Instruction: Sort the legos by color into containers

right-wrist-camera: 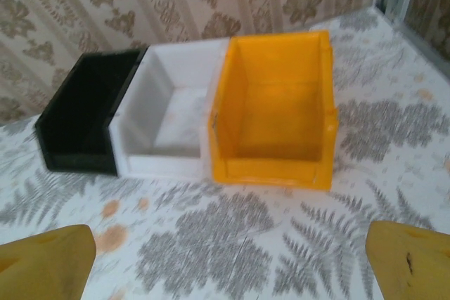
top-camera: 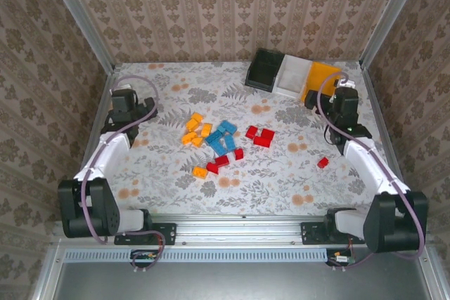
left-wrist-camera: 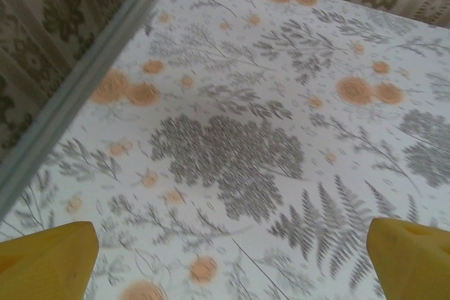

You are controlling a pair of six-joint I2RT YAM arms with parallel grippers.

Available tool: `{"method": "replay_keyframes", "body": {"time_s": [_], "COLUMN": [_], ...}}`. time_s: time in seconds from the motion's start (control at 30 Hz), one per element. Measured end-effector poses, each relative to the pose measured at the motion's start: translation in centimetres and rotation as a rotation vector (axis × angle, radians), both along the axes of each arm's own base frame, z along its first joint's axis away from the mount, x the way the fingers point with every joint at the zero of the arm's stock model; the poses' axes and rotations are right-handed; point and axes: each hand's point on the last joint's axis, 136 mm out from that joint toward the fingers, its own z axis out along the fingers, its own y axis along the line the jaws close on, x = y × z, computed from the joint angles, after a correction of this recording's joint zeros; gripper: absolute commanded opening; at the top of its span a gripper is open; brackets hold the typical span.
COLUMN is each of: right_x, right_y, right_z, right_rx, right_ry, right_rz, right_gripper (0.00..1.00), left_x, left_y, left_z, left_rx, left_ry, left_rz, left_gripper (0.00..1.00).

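Floral table, nothing sorted yet: legos clustered mid-table, containers at the back, right of centre.
Left gripper and right gripper both spread wide, empty; suggest taking cluster-edge legos first, one colour per container.

Damask-papered walls, floral tabletop

Table top w/ pale cloth printed in grey ferns & orange flowers fills centre of frame. Walls on 3 sides in beige damask wallpaper: back wall across top, side walls at L & R edges. Two silver metal posts, one upper left, one upper right, slant inward to the back corners. Silver rail runs along table's near edge, low in frame. Below it a slotted strip, then a plain grey panel at bottom.
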Motion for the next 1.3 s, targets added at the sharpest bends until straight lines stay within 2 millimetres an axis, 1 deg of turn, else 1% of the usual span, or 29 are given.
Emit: {"method": "replay_keyframes", "body": {"time_s": [0.07, 0.17, 0.23, 0.37, 0.47, 0.53, 0.6, 0.67, 0.73, 0.8, 0.9, 1.1, 1.2, 1.3], "right_x": [-1.1, -2.7, -3.9, -7.3, -9.7, -10.9, -12.0, -13.0, -13.9, -14.6, -15.5, -16.9, -17.3, -17.3], "right_y": [0.8, 2.2, 3.2, 6.1, 8.5, 9.8, 10.9, 11.3, 11.0, 9.8, 7.9, 4.6, 3.3, 2.3], "right_z": [0.3, 0.2, -0.1, -1.4, -1.6, -1.9, -2.8, -4.1, -5.4, -6.6, -7.9, -10.9, -12.5, -13.6], "right_rx": [0.048, 0.128, 0.185, 0.279, 0.308, 0.307, 0.305, 0.293, 0.274, 0.246, 0.203, 0.183, 0.199, 0.209], "right_ry": [0.033, 0.104, 0.160, 0.288, 0.348, 0.380, 0.430, 0.494, 0.556, 0.613, 0.661, 0.729, 0.774, 0.811], "right_rz": [0.027, 0.071, 0.102, 0.177, 0.246, 0.283, 0.311, 0.309, 0.276, 0.203, 0.094, -0.091, -0.164, -0.213], "right_gripper": [1.00, 1.00, 1.00, 0.98, 0.97, 0.96, 0.94, 0.93, 0.93, 0.94, 0.95, 0.83, 0.82, 0.79], "left_x": [-0.9, -2.2, -3.2, -5.7, -8.0, -9.5, -10.7, -11.5, -12.3, -12.9, -13.5, -13.6, -13.5, -13.5], "left_y": [-0.8, -3.0, -4.9, -9.0, -11.7, -13.2, -14.5, -15.4, -16.2, -16.7, -17.4, -18.1, -18.2, -18.2], "left_z": [0.0, 0.2, 0.3, 0.4, 1.1, 1.8, 2.1, 1.8, 1.1, 0.5, 0.1, -1.4, -1.8, -1.8], "left_rx": [-0.051, -0.131, -0.181, -0.250, -0.279, -0.292, -0.305, -0.313, -0.313, -0.313, -0.315, -0.312, -0.310, -0.309], "left_ry": [0.020, 0.047, 0.069, 0.133, 0.158, 0.157, 0.152, 0.170, 0.200, 0.230, 0.250, 0.309, 0.324, 0.324], "left_rz": [-0.017, -0.074, -0.132, -0.271, -0.376, -0.439, -0.496, -0.533, -0.559, -0.577, -0.595, -0.602, -0.601, -0.601], "left_gripper": [1.00, 1.00, 1.00, 1.00, 1.00, 1.00, 1.00, 1.00, 1.00, 1.00, 1.00, 1.00, 1.00, 1.00]}}
